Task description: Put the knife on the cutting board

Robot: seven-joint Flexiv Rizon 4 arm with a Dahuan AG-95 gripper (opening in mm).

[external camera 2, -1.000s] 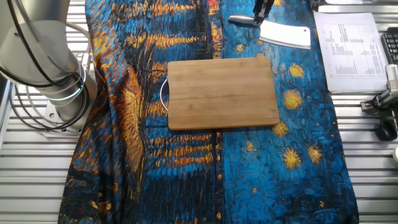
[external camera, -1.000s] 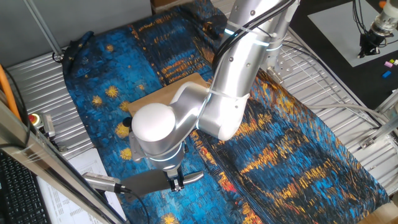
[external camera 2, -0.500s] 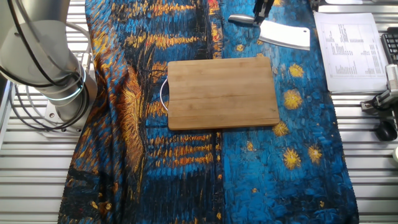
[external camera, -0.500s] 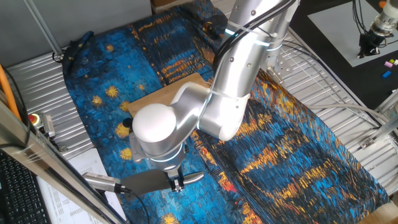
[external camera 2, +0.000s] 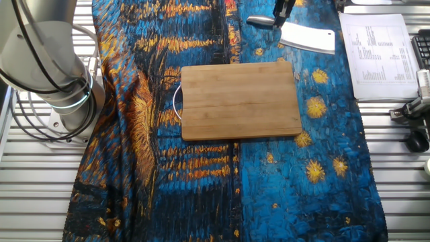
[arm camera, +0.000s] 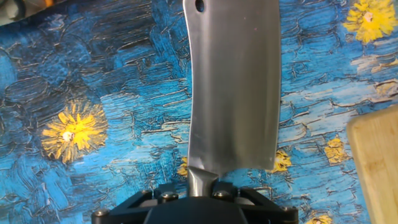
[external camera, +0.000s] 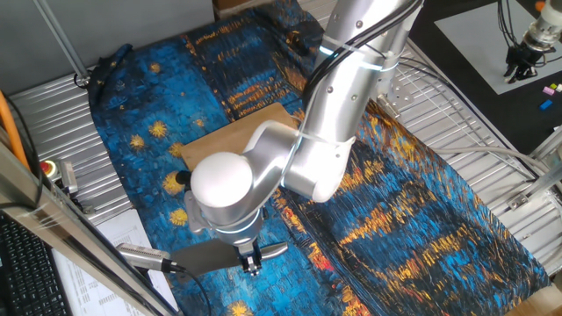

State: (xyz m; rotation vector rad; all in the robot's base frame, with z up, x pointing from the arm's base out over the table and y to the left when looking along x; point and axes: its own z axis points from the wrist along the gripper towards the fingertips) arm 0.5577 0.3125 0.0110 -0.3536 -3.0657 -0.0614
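The knife (arm camera: pixel 233 87) lies flat on the blue painted cloth, its broad grey blade pointing away from the hand camera. Its shiny handle (arm camera: pixel 202 179) runs back between my fingers. My gripper (arm camera: pixel 202 186) is shut on that handle, low over the cloth. In the other fixed view the knife (external camera 2: pixel 308 39) rests just beyond the far right corner of the cutting board (external camera 2: pixel 240 101), with my gripper (external camera 2: pixel 281 13) at its handle end. From the first fixed view my arm covers most of the cutting board (external camera: pixel 237 132); the knife (external camera: pixel 206 256) shows below the wrist. A corner of the cutting board (arm camera: pixel 376 162) shows at right.
Printed papers (external camera 2: pixel 376 47) lie beside the knife, near the cloth's edge. A silver-and-black tool with a cable (external camera: pixel 145 254) lies close to the blade. A black mouse (external camera 2: pixel 418 141) and a red button (external camera: pixel 48 167) sit on the slatted table (external camera 2: pixel 396 202).
My arm's elbow and wrist have shifted slightly in the one fixed view. The knife and the board have not moved.
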